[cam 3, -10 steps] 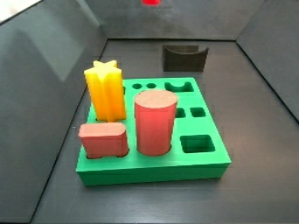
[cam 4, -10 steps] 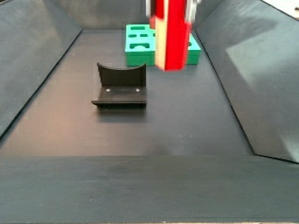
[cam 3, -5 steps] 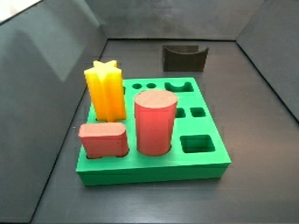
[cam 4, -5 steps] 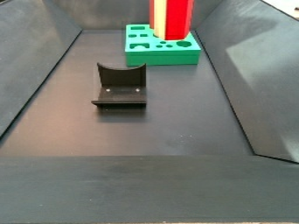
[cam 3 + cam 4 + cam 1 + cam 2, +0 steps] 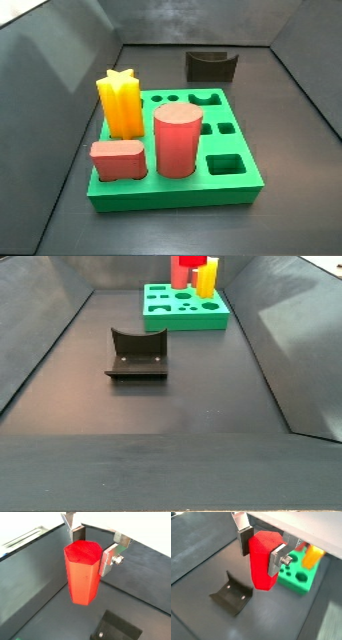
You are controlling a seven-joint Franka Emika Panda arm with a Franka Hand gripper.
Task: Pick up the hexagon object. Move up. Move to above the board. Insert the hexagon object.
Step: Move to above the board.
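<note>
— Where's the hexagon object (image 5: pixel 83 572)?
— Pinched upright in the gripper (image 5: pixel 92 549) jaws, hanging above bare counter (image 5: pixel 201 557).
— And the board (image 5: pixel 298 582)?
— Off beside it, fixture (image 5: pixel 231 597) below, open floor all around.

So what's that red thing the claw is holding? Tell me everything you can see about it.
It is the hexagon object, a tall, slim, six-sided peg of glossy bright red plastic with a flat top. It hangs upright in the air, touching nothing below. The gripper is shut on its upper part, a silver finger with a dark pad pressed against each side. In a wrist view it is above the dark floor, between the fixture and the green board.
</note>
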